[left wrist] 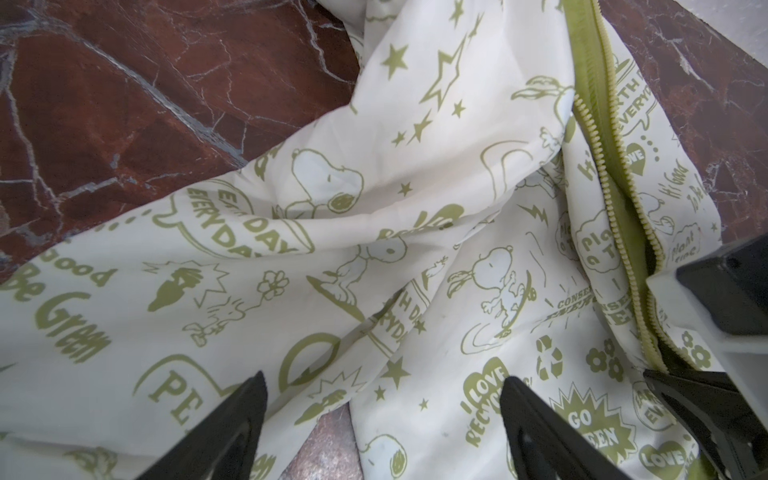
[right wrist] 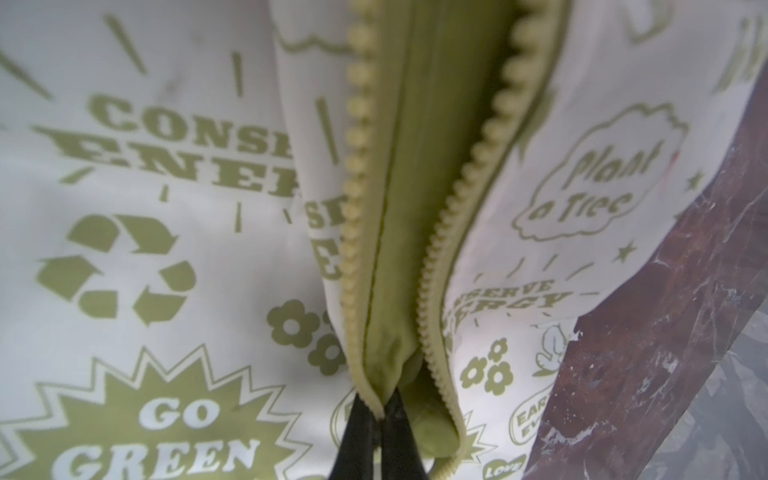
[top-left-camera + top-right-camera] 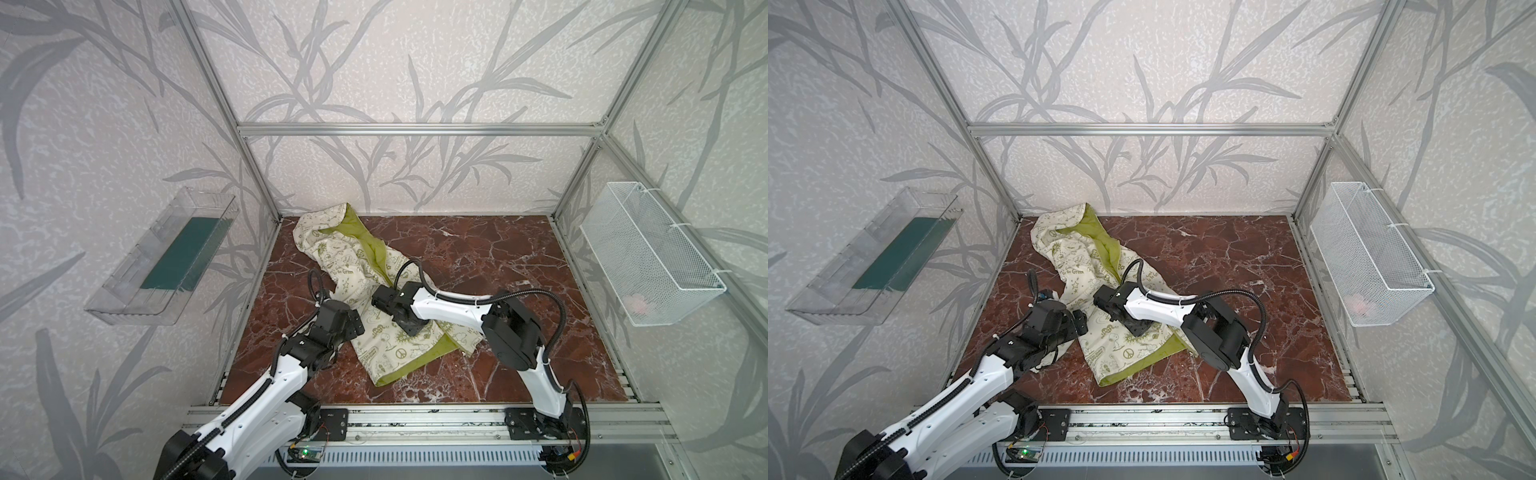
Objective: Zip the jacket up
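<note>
A small cream-white hooded jacket [image 3: 395, 353] [image 3: 1125, 353], printed with olive-green cartoons, peace signs and slogans, lies crumpled on a red-brown marbled table [image 3: 498, 270] [image 3: 1225, 257]. In both top views it runs diagonally from the table's upper-left corner, where the hood shows its plain green lining, down toward the lower centre of the frame. The right gripper [image 3: 411, 330] [image 3: 1136, 328] reaches across from the right and presses down onto the middle of the jacket. Its wrist view shows the two black fingers [image 2: 359, 440] pinched together on the jacket's green edge, at the spot where the two rows of the zipper [image 2: 455, 193] converge. Beyond that spot the rows spread apart, unzipped, with green lining showing between them. The left gripper [image 3: 355, 324] [image 3: 1079, 322] sits at the jacket's left edge, low over the cloth. In its wrist view the jaws stand wide apart, with printed fabric [image 1: 332, 208] spread beneath them and nothing held. That view also shows the open zipper [image 1: 606, 187] running along the garment. A clear plastic bin [image 3: 158, 257] hangs on the left wall and a white wire basket [image 3: 652, 253] on the right wall.
</note>
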You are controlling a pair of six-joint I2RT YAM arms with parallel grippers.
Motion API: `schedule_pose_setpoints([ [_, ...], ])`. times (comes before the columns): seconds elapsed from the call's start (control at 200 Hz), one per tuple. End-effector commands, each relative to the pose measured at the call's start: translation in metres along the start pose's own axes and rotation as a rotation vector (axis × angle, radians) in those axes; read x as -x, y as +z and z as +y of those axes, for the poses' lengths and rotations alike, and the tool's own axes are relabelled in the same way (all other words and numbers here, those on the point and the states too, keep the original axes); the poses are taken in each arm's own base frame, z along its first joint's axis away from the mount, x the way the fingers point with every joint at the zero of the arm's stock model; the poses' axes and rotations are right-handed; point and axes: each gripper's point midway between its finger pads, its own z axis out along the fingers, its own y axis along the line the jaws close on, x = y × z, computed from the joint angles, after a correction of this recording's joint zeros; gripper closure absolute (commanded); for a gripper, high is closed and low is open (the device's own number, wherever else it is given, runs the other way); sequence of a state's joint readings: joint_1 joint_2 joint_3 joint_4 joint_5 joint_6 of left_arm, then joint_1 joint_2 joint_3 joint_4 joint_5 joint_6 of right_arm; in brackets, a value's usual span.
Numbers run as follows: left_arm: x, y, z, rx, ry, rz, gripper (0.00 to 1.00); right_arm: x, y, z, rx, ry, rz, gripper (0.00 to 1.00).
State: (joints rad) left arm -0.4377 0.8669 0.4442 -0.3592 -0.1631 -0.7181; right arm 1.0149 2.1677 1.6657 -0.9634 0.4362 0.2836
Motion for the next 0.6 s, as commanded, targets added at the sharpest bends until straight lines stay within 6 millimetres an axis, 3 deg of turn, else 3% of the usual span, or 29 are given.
schedule_pose_setpoints([
  [0.0, 0.004, -0.003, 0.001, 0.026, 0.007, 0.001, 0.10, -0.005, -0.032, -0.011, 0.037, 0.006, -0.010, 1.00],
  [0.135, 0.000, -0.001, -0.004, 0.011, 0.007, 0.031, 0.11, -0.005, -0.059, -0.004, 0.224, 0.064, -0.041, 1.00],
  [0.38, -0.006, -0.005, -0.024, -0.087, 0.033, 0.046, 0.15, 0.010, -0.112, 0.008, 0.843, 0.366, -0.157, 1.00],
  [0.465, -0.008, -0.010, -0.039, -0.179, -0.001, 0.047, 0.15, 0.018, -0.118, 0.010, 1.040, 0.465, -0.182, 1.00],
  [0.6, -0.011, -0.018, -0.062, -0.298, -0.013, 0.041, 0.16, 0.024, -0.122, 0.013, 1.169, 0.508, -0.189, 1.00],
])
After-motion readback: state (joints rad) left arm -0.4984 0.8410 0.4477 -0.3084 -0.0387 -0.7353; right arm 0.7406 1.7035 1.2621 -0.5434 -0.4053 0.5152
